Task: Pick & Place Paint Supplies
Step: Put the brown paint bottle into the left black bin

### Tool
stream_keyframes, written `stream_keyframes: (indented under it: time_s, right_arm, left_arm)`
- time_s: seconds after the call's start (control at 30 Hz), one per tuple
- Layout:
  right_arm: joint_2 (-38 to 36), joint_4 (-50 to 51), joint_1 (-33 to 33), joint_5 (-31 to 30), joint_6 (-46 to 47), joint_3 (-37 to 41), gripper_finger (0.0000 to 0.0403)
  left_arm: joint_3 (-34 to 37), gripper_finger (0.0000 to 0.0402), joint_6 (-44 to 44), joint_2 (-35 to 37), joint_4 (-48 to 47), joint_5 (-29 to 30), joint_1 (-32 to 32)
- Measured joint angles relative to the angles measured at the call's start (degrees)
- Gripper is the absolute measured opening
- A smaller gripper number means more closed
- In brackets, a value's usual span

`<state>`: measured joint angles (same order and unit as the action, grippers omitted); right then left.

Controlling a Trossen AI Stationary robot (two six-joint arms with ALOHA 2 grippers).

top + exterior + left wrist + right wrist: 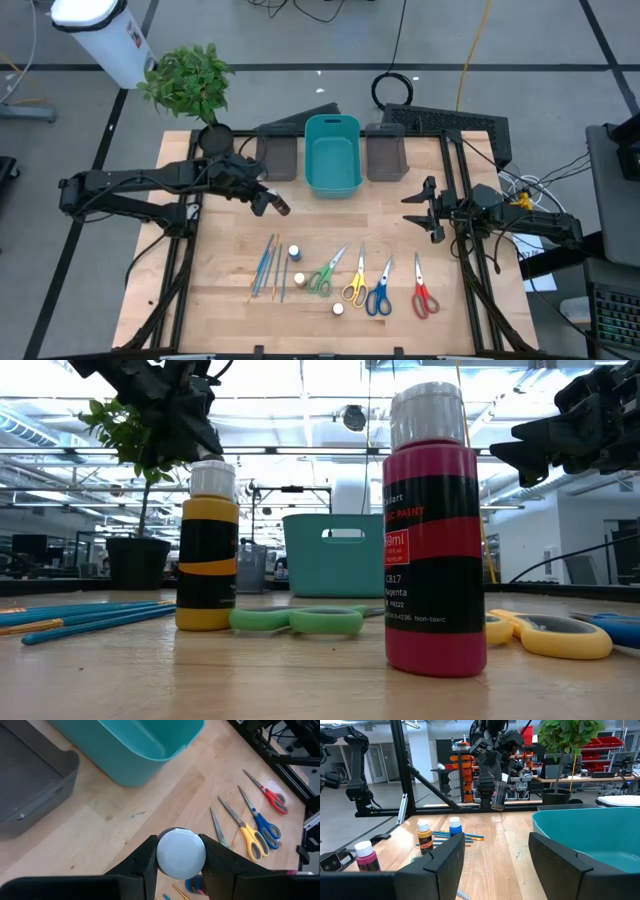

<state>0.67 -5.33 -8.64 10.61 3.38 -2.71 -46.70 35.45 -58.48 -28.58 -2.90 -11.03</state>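
Left gripper [180,857] carries a white-capped bottle [180,852] above the table, fingers pinching its cap; right gripper [425,209] waits at centre right, fingers spread on nothing

Near to far in the high view: magenta bottle [433,530] at lower centre, then scissors in a row, green [324,274], yellow [355,283], blue [379,292], red [422,291], with brushes [268,266], yellow bottle [208,547] and blue bottle [296,252] to their left; held bottle in the air at centre left, short of the teal bin [332,153] and grey bins [277,155] at upper centre. Risks: grip sits only on the cap, so the bottle could tilt or slip out in transit; released where it hangs now, it would likely land on the wood in front of the bins; a low pass could clip a bin rim
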Motion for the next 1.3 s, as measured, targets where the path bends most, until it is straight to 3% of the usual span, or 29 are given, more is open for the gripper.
stream_keyframes:
  time_s: [0.97, 1.3]
  right_arm:
    - [0.0, 0.0, 0.0, 0.0, 0.0, 0.0, 0.0212]
    - [0.0, 0.0, 0.0, 0.0, 0.0, 0.0, 0.0212]
  left_arm:
    - [0.0, 0.0122, -2.3, 0.0, -2.9, 4.3, 0.0]
    - [-7.0, 0.0122, -14.2, -1.3, -2.3, 10.2, -9.9]
